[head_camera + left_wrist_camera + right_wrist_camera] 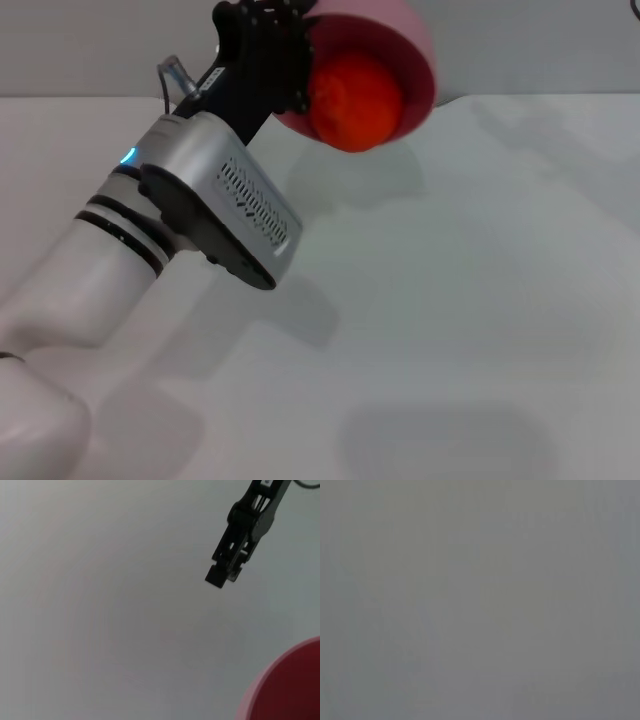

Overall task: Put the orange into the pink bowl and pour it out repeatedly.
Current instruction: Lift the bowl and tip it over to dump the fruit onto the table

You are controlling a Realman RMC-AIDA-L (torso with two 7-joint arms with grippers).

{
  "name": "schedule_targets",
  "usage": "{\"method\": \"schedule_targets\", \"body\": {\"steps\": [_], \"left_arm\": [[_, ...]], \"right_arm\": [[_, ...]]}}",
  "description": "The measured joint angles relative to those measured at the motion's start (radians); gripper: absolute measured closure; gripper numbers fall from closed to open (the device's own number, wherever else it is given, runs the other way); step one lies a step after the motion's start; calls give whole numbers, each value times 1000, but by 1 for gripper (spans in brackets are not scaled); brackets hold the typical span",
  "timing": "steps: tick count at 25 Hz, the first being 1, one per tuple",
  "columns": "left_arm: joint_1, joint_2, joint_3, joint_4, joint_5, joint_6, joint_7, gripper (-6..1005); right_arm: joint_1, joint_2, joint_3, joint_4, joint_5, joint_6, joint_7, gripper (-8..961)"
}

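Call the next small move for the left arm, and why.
Probably tip the pink bowl a little further. The left gripper holds it raised and tilted over the table, and the orange sits at the lower rim, not yet out.

round pink plastic bowl (415,45): smooth, glossy
small red-orange fruit (355,100): matt, slightly lumpy skin
white bench (470,300): smooth, matt

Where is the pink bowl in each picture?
Head view: the pink bowl is at the top middle, tipped, held by the left gripper, with the orange at its rim.
Left wrist view: its rim fills the bottom-right corner.
Right wrist view: not in it.
Shared landmark: the white table.
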State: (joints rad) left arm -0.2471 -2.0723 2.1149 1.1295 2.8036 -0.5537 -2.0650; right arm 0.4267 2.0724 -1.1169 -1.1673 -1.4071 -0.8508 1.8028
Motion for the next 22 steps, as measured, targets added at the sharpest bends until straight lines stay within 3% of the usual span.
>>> {"method": "schedule_targets", "body": {"steps": [13,22], "left_arm": [[-13,2,35,-64,-79,-212,89,958],[-24,2,55,-69,-88,-223,100,958]], "right_arm": [[13,-1,11,10,9,6,-5,294],[19,-2,13,13,10,6,-6,294]]}}
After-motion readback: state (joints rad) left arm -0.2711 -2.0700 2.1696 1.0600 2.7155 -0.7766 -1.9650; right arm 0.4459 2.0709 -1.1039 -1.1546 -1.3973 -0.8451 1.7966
